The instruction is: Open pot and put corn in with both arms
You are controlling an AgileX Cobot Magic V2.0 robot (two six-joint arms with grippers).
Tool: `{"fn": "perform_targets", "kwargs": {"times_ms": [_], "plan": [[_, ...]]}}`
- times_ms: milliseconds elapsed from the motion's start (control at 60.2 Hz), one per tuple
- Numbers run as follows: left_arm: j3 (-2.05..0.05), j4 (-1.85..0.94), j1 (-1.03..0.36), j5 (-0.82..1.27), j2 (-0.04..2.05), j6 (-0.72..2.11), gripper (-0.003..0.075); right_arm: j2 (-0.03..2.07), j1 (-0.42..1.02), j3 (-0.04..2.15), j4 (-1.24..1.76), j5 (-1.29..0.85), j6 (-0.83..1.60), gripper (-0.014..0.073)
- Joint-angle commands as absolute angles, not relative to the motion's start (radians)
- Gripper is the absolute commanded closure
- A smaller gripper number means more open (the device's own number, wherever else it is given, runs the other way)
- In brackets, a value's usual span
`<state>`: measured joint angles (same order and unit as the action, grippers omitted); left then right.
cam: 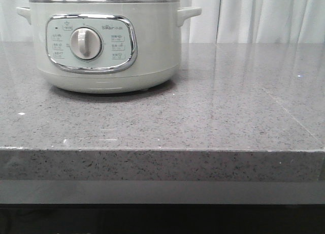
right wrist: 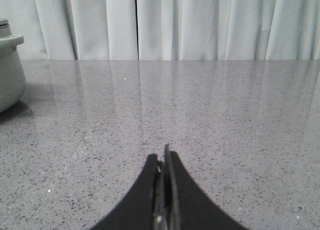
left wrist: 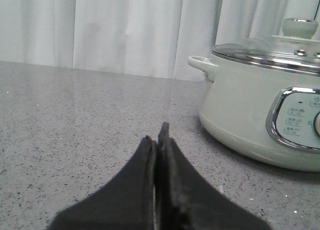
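**Lid on, both grippers closed above the counter, corn not to be made out**

Nearest the wrist cameras, the left gripper (left wrist: 159, 135) has its dark fingers pressed together with nothing between them, hanging well above the speckled grey counter (cam: 213, 122). The right gripper (right wrist: 164, 155) looks the same: fingers pinched shut, empty, over bare stone.

Farther out, the pale green pot (cam: 104, 41) stands toward the left of the counter, its control dial (cam: 85, 43) facing the front camera. In the left wrist view the glass lid (left wrist: 272, 50) sits on the rim with its knob (left wrist: 300, 26) upright on top. The right wrist view catches one side handle of the pot (right wrist: 10, 41) at its edge. Behind everything hangs a white curtain (right wrist: 175, 23).

No corn can be made out on the counter, and the pot's inside cannot be seen through the lid.

As a judgement, the scene fits two stages: the lid waiting to be lifted, or the lid back on with the corn already inside. The pictures do not settle which. Should the lid be due to come off, the left arm, being nearer, would need to part its fingers, rise to the knob and close on it squarely.
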<state>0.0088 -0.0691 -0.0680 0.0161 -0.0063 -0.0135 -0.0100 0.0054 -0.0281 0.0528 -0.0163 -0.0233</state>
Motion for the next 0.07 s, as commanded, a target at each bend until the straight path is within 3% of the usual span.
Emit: {"fn": "perform_targets", "kwargs": {"times_ms": [0, 50], "plan": [[0.019, -0.077, -0.067, -0.068, -0.019, -0.014, 0.0741, -0.032, -0.001, -0.016, 0.04, 0.06, -0.022, 0.0662], [0.019, -0.077, -0.067, -0.068, -0.019, -0.014, 0.0741, -0.032, -0.001, -0.016, 0.04, 0.06, -0.022, 0.0662]]}}
